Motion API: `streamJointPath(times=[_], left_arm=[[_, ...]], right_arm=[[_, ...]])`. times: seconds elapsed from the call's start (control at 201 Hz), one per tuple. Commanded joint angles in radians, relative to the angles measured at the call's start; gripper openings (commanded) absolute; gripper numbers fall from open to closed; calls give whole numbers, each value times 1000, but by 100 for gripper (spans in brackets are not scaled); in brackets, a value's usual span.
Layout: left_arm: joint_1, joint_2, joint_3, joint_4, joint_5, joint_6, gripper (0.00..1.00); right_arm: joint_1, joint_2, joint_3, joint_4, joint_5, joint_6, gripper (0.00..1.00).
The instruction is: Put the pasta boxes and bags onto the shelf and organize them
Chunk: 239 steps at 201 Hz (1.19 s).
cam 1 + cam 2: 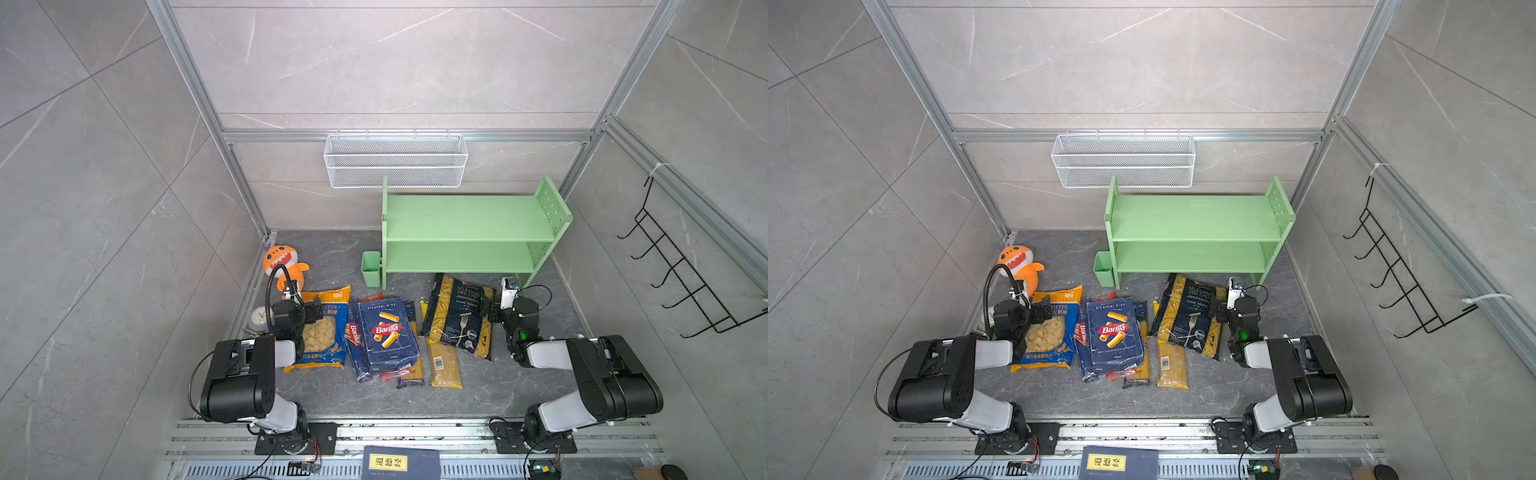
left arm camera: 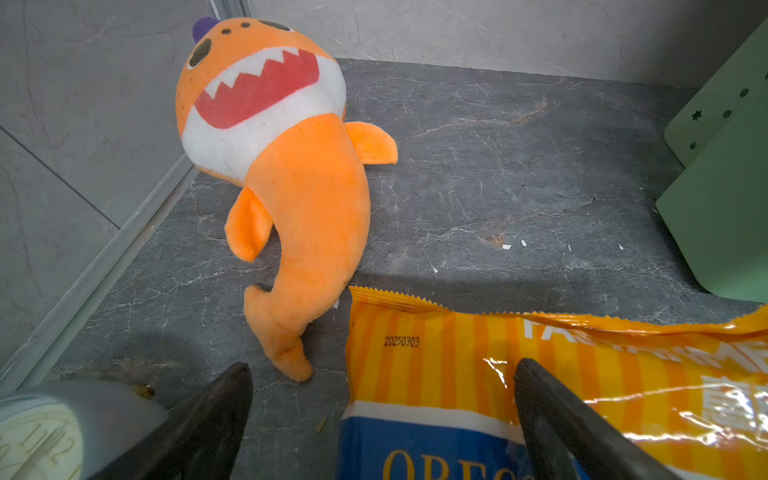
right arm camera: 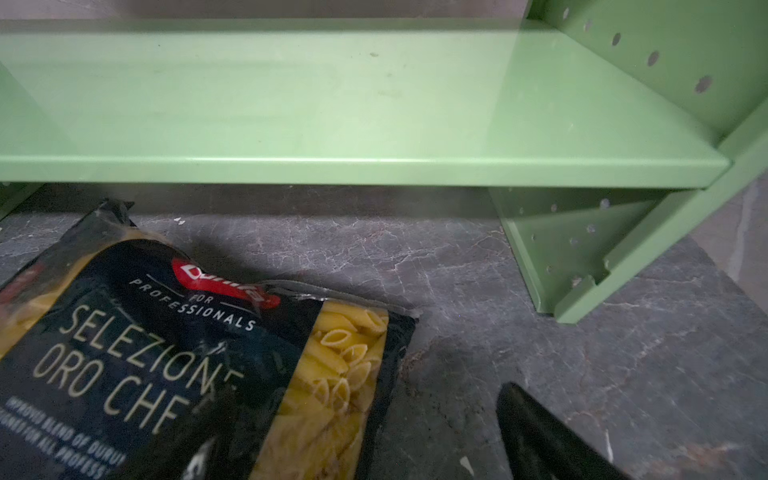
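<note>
The mint-green shelf (image 1: 469,218) stands at the back right, with nothing on its two tiers. All the pasta lies flat on the floor in front of it. From left to right come the orange-and-blue orecchiette bag (image 1: 328,336), the narrow Barilla spaghetti pack (image 1: 354,338), the rigatoni box (image 1: 386,332), slim spaghetti packs (image 1: 444,365) and the black penne bag (image 1: 457,316). My left gripper (image 2: 380,365) is open, straddling the orecchiette bag's (image 2: 436,353) top corner. My right gripper (image 3: 365,401) is open over the penne bag's (image 3: 166,353) right edge, facing the shelf (image 3: 332,104).
An orange plush toy (image 1: 282,266) and a small clock (image 1: 259,318) lie by the left wall. A green cup (image 1: 370,269) hangs on the shelf's left side. A white wire basket (image 1: 395,160) hangs on the back wall, and a black hook rack (image 1: 681,278) on the right wall.
</note>
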<state>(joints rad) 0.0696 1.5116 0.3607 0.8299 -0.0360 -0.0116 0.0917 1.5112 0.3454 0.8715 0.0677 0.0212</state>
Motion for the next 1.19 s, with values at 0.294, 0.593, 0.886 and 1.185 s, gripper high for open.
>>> streamJointPath(times=[0.294,0.593,0.886,1.185], left_arm=[[-5,-6,6,14,-12,-8,100],[-4,-6,6,14,-12,-8,100],[-5,-8,3,16,-13,-7,100],[-7,-8,1,19,-19,-6,100]], right_arm=[[6,2,17,-6,15,-21,99],[7,1,17,-6,15,-21,99],[7,3,20,-12,15,-21,99],[6,1,21,-13,-50,-46,99]])
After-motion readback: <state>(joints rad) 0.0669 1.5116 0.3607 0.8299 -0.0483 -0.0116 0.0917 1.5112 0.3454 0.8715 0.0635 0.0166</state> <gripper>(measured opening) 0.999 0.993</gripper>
